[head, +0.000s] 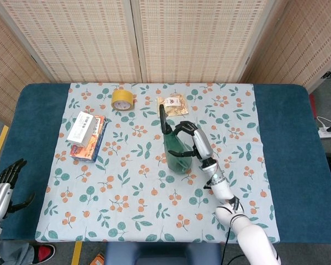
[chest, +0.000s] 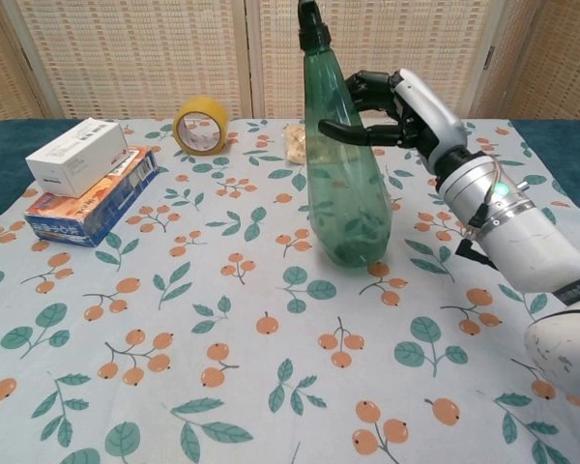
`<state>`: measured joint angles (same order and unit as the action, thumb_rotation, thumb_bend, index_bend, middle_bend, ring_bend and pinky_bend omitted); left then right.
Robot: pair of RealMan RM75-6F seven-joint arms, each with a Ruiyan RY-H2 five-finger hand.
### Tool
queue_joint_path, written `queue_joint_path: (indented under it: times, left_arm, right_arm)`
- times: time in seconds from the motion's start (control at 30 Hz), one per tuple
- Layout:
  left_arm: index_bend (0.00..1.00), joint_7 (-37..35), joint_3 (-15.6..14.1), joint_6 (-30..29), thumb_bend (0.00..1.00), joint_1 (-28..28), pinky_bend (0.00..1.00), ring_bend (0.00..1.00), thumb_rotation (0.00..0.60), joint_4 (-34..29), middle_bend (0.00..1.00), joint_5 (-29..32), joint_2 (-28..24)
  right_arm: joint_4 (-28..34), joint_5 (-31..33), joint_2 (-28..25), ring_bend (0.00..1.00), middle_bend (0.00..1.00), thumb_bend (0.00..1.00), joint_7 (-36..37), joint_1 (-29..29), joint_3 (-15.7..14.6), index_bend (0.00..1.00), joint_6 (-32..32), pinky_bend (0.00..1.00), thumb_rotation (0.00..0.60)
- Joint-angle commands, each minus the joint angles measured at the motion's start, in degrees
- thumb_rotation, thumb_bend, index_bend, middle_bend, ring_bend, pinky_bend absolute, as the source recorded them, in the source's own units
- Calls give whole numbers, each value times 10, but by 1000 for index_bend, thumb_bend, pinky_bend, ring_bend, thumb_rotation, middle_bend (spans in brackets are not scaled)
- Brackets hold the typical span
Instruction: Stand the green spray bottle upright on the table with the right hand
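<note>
The green spray bottle with a black nozzle stands nearly upright, its base at or just above the floral cloth near the table's middle; the same bottle shows from above in the head view. My right hand wraps around the bottle's upper body from the right, fingers curled across its front. In the head view the right hand sits just right of the bottle. My left hand hangs off the table's left edge with fingers apart, holding nothing.
A yellow tape roll lies at the back left. A white box sits on a blue and orange box at the left. A snack packet lies behind the bottle. The floral cloth covers a blue table.
</note>
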<state>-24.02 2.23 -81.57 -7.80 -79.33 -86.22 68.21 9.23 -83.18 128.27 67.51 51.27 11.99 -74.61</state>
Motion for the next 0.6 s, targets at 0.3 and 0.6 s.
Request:
queue_joint_path:
  times: [0.3,0.6]
  left_arm:
    - [0,-17,-2,2,301,-1,61,0,600,5,0,-3,-2]
    - [0,-17,-5,-2,301,-1,61,0,600,-1,0,-10,-4]
  right_arm:
    - [-4,-12,6,275,579,0,-20,-10,-22,742,16,212,600]
    - [13,-22,0,275,579,0,-33,-53,-40,717,-18,212,600]
